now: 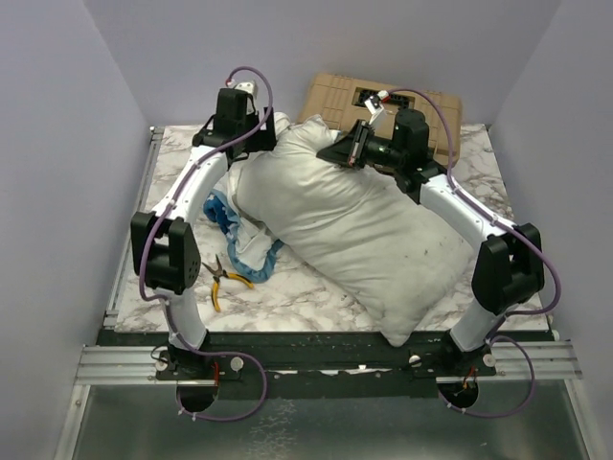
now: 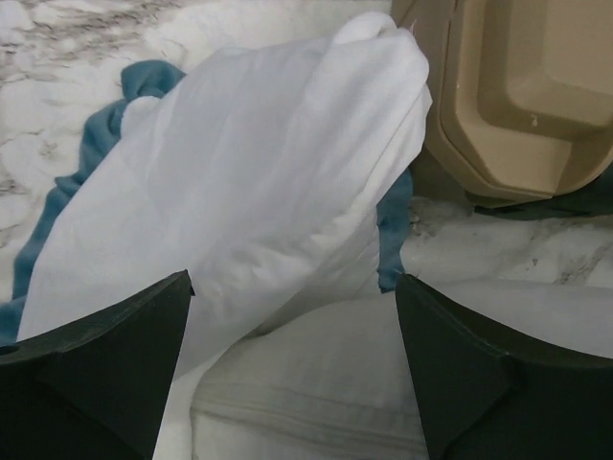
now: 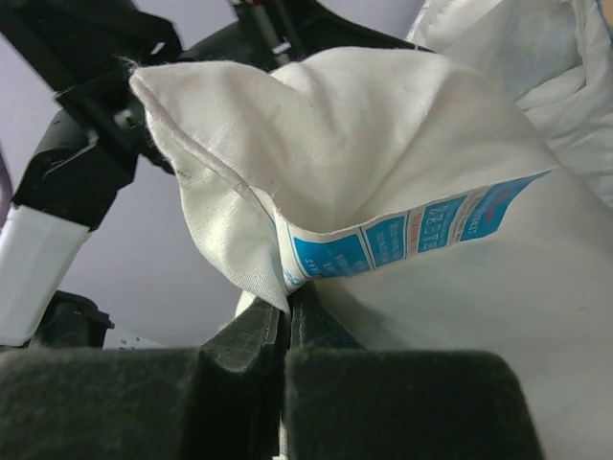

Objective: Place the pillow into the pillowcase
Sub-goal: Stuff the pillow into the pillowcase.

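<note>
1. Nearest the arms, the pillow point(image 1: 364, 240) lies slantwise across the marble table point(image 1: 287, 299), with one corner reaching the near edge by the right arm's base. Yellow-handled pliers point(image 1: 226, 278) lie to its left.
2. Mid-table, the pillowcase point(image 1: 239, 235) lies crumpled, its blue frill showing, partly tucked under the pillow's left flank. The pillow appears wholly outside it, so by this view the stuffing has not yet begun.
3. Farther back, the right gripper point(image 3: 287, 326) has its jaws pinched together on the pillow's far corner, beside a blue printed label, and holds that corner raised. The left gripper point(image 2: 292, 287) stands with jaws wide apart and nothing in them, facing a raised fold of the case's white cloth.
4. What is left is finding the case's mouth, opening it and feeding the pillow in.
5. At the back, a tan moulded case point(image 1: 383, 101) sits just behind the pillow's far end, leaving little room there. The side walls stand close, and bare marble shows mainly at the near left.
</note>
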Tool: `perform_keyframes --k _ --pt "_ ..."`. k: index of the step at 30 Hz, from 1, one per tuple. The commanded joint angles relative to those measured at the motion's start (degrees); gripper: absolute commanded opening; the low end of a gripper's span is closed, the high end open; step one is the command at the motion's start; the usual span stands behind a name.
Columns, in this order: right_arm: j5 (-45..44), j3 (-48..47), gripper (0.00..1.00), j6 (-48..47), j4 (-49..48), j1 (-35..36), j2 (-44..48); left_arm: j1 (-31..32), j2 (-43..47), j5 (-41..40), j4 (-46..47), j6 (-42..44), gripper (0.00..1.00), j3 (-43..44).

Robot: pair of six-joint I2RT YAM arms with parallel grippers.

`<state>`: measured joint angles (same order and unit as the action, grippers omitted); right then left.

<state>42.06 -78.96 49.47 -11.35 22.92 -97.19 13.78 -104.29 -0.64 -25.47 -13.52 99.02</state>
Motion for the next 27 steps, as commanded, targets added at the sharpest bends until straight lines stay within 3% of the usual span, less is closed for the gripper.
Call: perform_keyframes --k 1,4,8,9,16,20,27 --pt "2.67 -2.25 0.0 -0.76 4.02 0.2 -2.0 -0.06 -7.06 7.97 -4.25 5.0 0.88 4.55" --pt "2.8 -3.73 0.0 -1.07 5.19 0.2 -2.36 0.0 -10.84 6.35 -4.16 5.16 0.72 6.89" --pt "2.98 -5.06 0.0 -2.54 7.56 0.2 -2.28 -0.05 -13.03 3.26 -4.57 4.28 0.05 10.92" --pt "2.72 -5.34 0.0 -3.34 8.55 0.2 -1.99 -0.01 -12.55 2.94 -4.65 3.4 0.0 11.61" --pt "-4.31 -6.12 0.0 -8.02 15.14 0.11 2.61 0.02 -1.07 1.1 -4.57 -4.49 0.0 11.3" --pt "-7.03 -8.54 0.0 -8.92 17.24 -0.55 4.44 0.51 7.98 1.28 -4.36 -9.1 0.0 6.04" --pt "-6.98 -11.55 0.0 -2.84 11.95 -1.92 5.17 1.06 21.97 2.13 -2.28 -15.87 0.0 -5.31"
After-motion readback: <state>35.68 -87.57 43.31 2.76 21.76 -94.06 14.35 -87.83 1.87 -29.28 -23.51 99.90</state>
